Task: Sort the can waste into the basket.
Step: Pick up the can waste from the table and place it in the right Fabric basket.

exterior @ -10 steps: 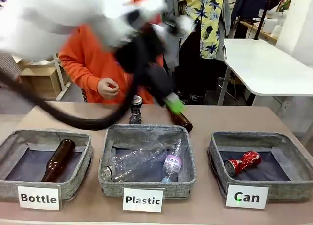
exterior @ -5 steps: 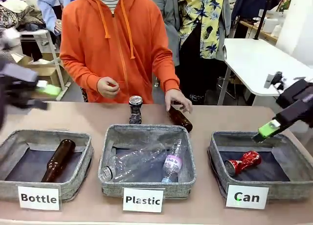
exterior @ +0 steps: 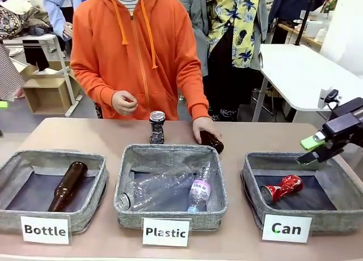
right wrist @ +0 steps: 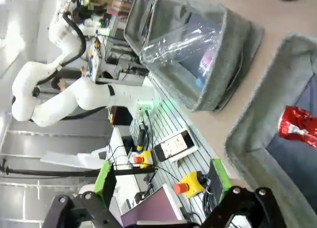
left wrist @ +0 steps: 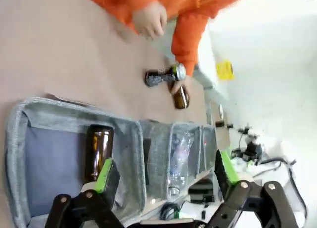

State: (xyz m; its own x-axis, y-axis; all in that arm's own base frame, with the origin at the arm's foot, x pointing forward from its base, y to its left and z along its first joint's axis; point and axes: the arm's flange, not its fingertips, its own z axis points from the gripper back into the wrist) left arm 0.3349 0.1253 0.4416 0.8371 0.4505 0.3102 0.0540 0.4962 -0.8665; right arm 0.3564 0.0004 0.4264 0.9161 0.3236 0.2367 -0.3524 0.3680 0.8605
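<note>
Tan table (exterior: 96, 133) shared with a person in orange, three grey baskets in a row on your side. Red can (exterior: 283, 188) already lies in the Can basket (exterior: 249, 184) at the right. Black can (exterior: 157, 127) stands upright on the bare table beyond the Plastic basket (exterior: 170, 152), well apart from the Can basket, so you're about halfway by my read. The person's hand (exterior: 202, 126) rests on a brown bottle (exterior: 212, 140) near that can; the bottle is not can waste. Right gripper (exterior: 309, 150) hangs over the far right rim of the Can basket, jaws wide, nothing in them. Left gripper (left wrist: 166, 173) is also spread wide and empty, pointing nearly level across the Bottle basket (left wrist: 17, 134). Step in hand, as I judge it: going for the second can. Next move calls for you to reach past the Plastic basket, come down over the upright black can, close on its crumpled body, and keep clear of the hand and bottle.
</note>
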